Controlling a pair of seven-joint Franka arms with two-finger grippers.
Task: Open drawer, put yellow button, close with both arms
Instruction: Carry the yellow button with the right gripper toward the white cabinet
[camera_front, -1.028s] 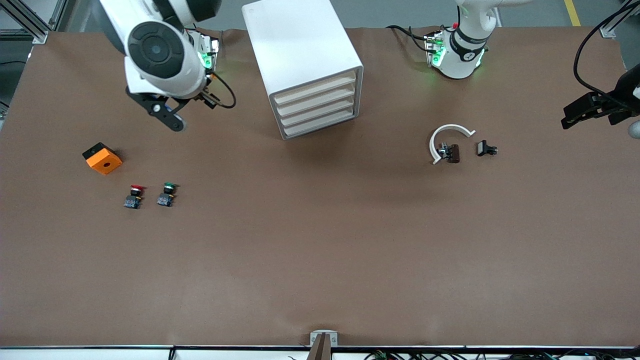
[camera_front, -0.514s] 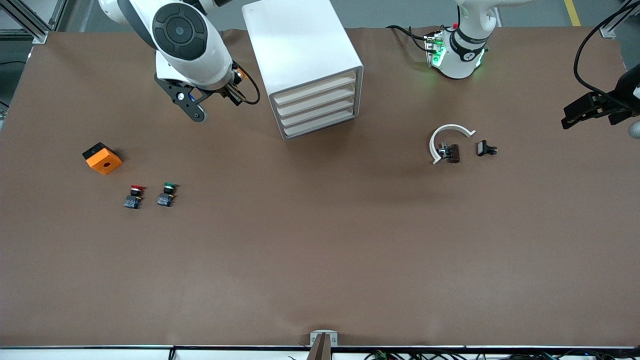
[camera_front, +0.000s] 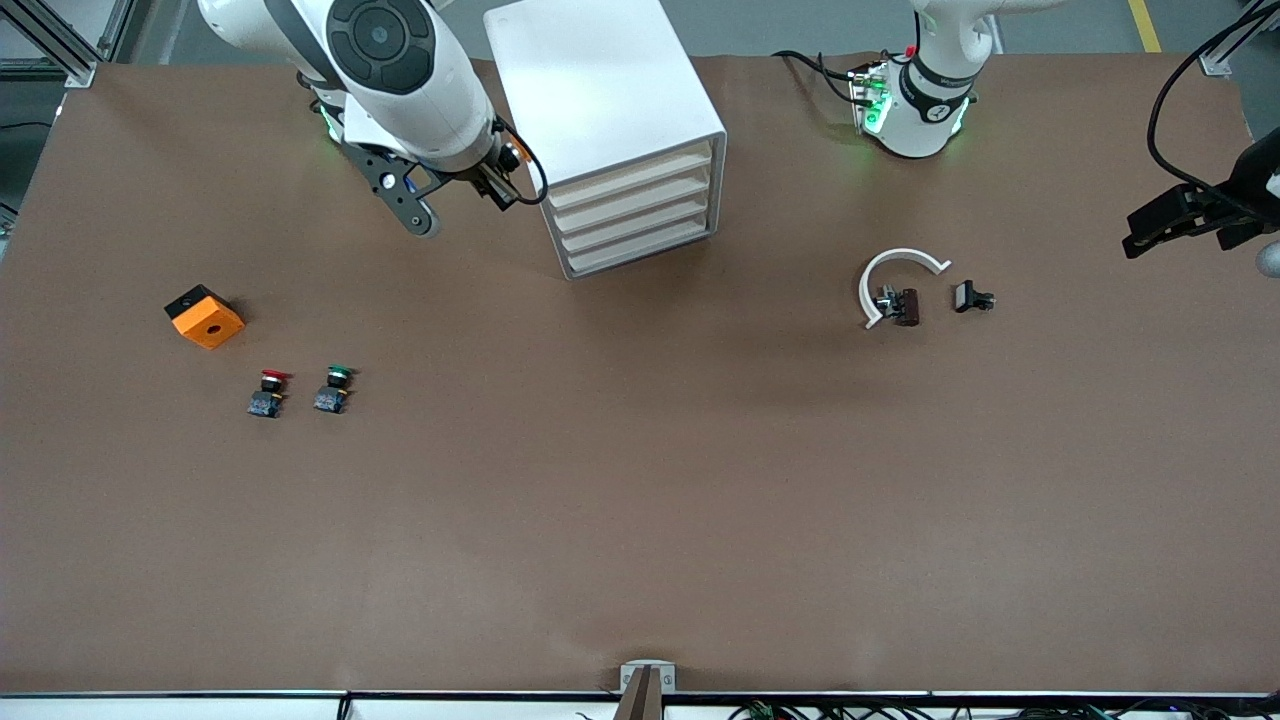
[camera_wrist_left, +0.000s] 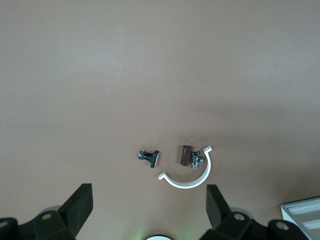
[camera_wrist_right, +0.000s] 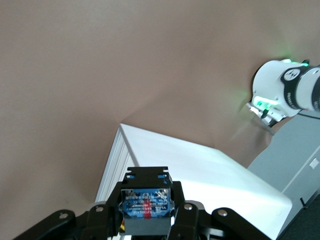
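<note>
Held yellow button (camera_wrist_right: 146, 206) clamped in right end effector (camera_front: 500, 180) beside cabinet (camera_front: 590, 80). Parked left end effector (camera_wrist_left: 149, 210) spread open, well apart from cabinet. Needed shut drawer (camera_front: 632, 180) pulled first.

Your right arm (camera_front: 390, 70) reaches in from its base with the wrist bent down, and the right gripper (camera_wrist_right: 148, 220) hangs at its tip, its fingers (camera_wrist_right: 182, 212) clamped on the blue base block of the yellow button (camera_wrist_right: 146, 204). Your left arm (camera_front: 935, 80) waits, its forearm out at the table's edge. The left gripper (camera_wrist_left: 148, 212) points straight down at bare tabletop, its black fingers (camera_wrist_left: 80, 207) spread wide with nothing between them.
</note>
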